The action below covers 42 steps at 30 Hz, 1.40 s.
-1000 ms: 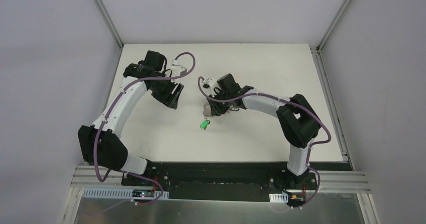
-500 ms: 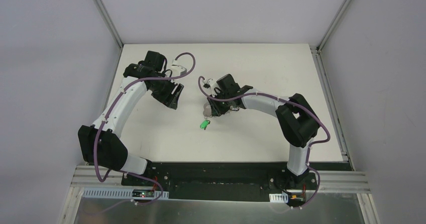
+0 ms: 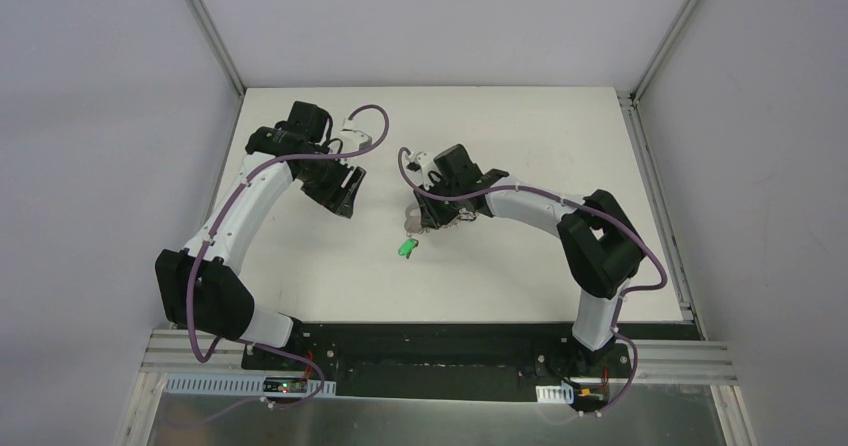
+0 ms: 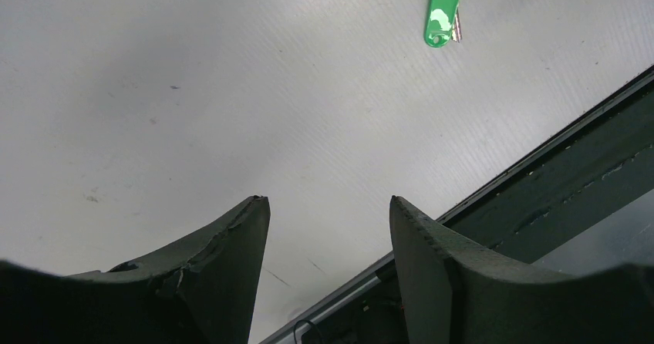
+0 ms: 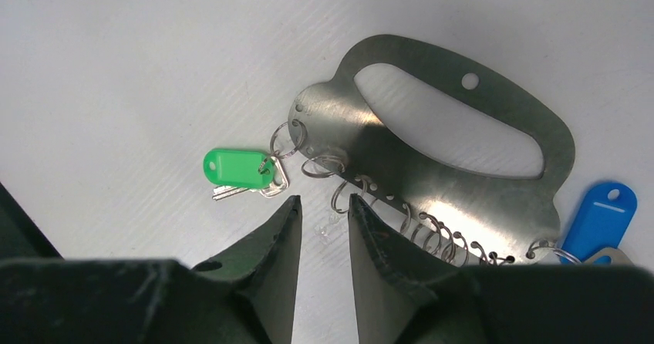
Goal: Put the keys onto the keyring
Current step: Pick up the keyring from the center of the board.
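The keyring [image 5: 432, 166], a flat metal plate with an oval cut-out and a row of small rings along its near side, lies on the white table. The green key [image 5: 235, 168] lies at its left end and looks linked to an end ring [image 5: 287, 137]. The blue key [image 5: 609, 209] lies at the plate's right end, partly hidden. My right gripper [image 5: 324, 201] hovers over the row of rings, narrowly open with nothing between its fingers. From above it [image 3: 425, 221] covers most of the keyring, just beyond the green key [image 3: 405, 248]. My left gripper [image 4: 328, 201] stands wide open and empty, well off the green key [image 4: 442, 14].
The black rail [image 4: 571, 182] along the table's near edge runs right of the left gripper [image 3: 345, 191]. Grey enclosure walls [image 3: 120, 116] stand on both sides and at the back. A purple cable [image 3: 365, 126] loops off the left wrist.
The right arm's elbow has drifted slightly to the right and its jaws have parted a hair. The left arm, the keys and the keyring have not moved.
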### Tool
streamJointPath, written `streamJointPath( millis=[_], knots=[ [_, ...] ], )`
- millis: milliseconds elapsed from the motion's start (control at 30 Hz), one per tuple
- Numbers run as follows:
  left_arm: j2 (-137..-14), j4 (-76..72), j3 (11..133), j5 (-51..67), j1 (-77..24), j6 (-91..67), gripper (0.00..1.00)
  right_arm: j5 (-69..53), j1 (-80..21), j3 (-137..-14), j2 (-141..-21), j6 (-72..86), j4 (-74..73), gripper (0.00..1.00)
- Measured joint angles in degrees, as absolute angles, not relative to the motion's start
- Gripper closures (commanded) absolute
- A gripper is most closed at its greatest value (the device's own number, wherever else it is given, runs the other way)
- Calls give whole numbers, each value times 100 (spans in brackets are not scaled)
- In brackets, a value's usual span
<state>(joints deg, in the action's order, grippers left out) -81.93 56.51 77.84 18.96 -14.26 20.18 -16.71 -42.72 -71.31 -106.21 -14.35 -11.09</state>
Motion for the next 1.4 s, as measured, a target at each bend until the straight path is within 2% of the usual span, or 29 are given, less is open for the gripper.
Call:
streamJointPath(
  millis=[967,1400],
  knots=[
    [-8149,5636,7693,1872,-1426,2014,40,-1553,-4171,-7067,-10860,-1072,-1085,69],
    [-8147,5636,7693,1872,-1426,2014,40,-1660,-4171,-7067,-10884,-947,-1096,76]
  ],
)
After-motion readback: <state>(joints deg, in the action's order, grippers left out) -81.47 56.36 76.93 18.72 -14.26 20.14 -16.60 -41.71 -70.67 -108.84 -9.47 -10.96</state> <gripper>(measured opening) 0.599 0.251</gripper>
